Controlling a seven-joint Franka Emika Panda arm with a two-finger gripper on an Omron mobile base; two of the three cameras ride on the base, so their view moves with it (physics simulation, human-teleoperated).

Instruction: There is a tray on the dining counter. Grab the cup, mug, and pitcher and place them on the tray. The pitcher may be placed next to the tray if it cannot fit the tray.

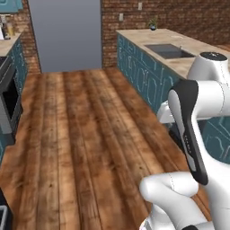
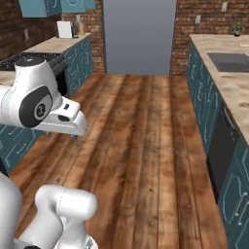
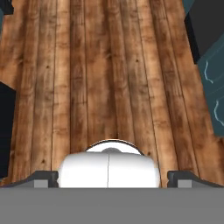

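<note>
The tray, cup, mug and pitcher are out of view. My gripper (image 3: 113, 178) is open, its two dark fingertips (image 3: 46, 177) far apart with nothing between them. It looks down along the wooden plank floor (image 3: 109, 65) of the kitchen aisle. The white arm is folded high at the right of the left base view (image 1: 197, 112) and at the left of the right base view (image 2: 36, 102). A beige-topped counter (image 1: 184, 65) runs along the right; no stools show at it, so I cannot tell whether it is the dining counter.
A sink (image 1: 168, 50) is set in the right-hand counter (image 2: 233, 82), with teal cabinets and a dark appliance front (image 2: 221, 151) below. A stove and oven (image 1: 9, 99) stand on the left. A grey wall panel (image 2: 138, 34) closes the far end of the aisle.
</note>
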